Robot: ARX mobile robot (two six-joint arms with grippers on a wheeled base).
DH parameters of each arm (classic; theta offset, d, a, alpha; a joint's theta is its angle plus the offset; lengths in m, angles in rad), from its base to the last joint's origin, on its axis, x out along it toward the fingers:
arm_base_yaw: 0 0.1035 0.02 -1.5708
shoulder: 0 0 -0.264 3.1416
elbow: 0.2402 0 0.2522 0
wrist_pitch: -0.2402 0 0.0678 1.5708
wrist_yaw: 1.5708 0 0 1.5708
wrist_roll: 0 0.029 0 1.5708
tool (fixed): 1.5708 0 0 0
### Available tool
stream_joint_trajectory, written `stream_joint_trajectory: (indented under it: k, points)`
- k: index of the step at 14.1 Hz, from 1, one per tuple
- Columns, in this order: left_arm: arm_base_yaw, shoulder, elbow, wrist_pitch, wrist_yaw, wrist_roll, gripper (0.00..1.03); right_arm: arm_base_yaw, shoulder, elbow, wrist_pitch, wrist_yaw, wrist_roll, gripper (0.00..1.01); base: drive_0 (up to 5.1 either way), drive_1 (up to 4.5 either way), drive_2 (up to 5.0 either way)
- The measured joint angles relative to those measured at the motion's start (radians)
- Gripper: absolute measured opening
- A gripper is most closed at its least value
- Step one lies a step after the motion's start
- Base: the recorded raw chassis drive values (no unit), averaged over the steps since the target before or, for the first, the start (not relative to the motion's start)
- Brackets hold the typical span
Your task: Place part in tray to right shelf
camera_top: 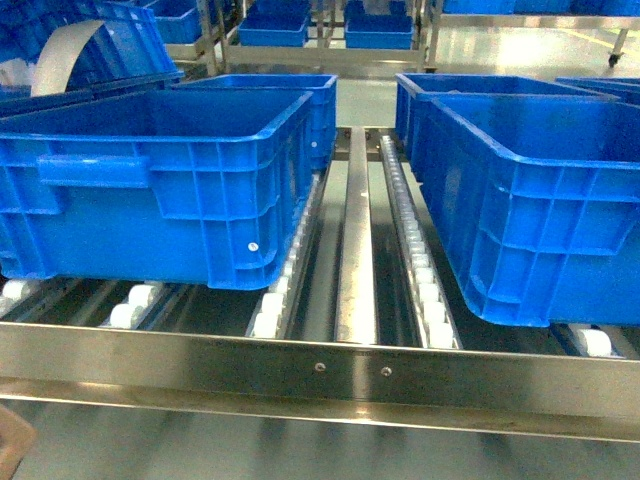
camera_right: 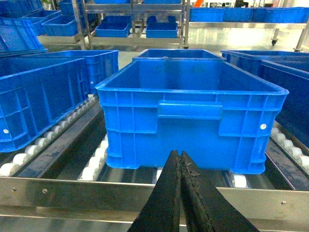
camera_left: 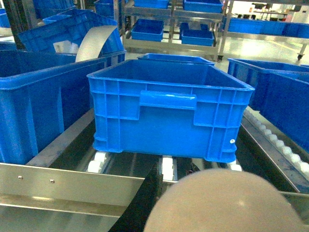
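You're looking down a roller shelf (camera_top: 355, 250) with blue crates on both lanes, and the part isn't showing anywhere: not in the head view, not at either wrist. So you can't say yet where that little blue block is sitting.

The beige curved shape rising at the bottom of the left wrist view looks like the tray (camera_left: 219, 203), riding close under that camera and probably carried by that arm; the left gripper itself is clamped on something. A pale curved strip (camera_top: 65, 55) is poking up behind the left crate (camera_top: 150, 180) too, and you can't tell what it is.

Your right gripper (camera_right: 181, 159) is hanging with its two black fingers pressed together, nothing between them, lined up on the right crate (camera_right: 193, 121).

Judging the handling: the tray is reading as stiff, light, smooth plastic, so take it by the straight handle and keep it level. The part should be light, hard and slick; pinch across its flat sides, or hook the handle hole.
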Motion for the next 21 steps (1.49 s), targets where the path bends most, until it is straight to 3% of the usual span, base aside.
stream_joint_trajectory:
  k: [13, 18, 20, 21]
  points:
    - [0.000, 0.000, 0.000, 0.000, 0.000, 0.001, 0.12, 0.000, 0.000, 0.000, 0.000, 0.000, 0.000, 0.02, 0.0, 0.00, 0.0]
    - [0.000, 0.000, 0.000, 0.000, 0.000, 0.001, 0.12, 0.000, 0.000, 0.000, -0.001, 0.000, 0.000, 0.67, 0.0, 0.00, 0.0]
    - [0.000, 0.000, 0.000, 0.000, -0.003, 0.001, 0.12, 0.000, 0.000, 0.000, -0.001, 0.000, 0.001, 1.00, 0.0, 0.00, 0.0]
    - [0.000, 0.000, 0.000, 0.000, -0.003, 0.001, 0.12, 0.000, 0.000, 0.000, 0.000, -0.001, 0.001, 0.97, 0.0, 0.00, 0.0]
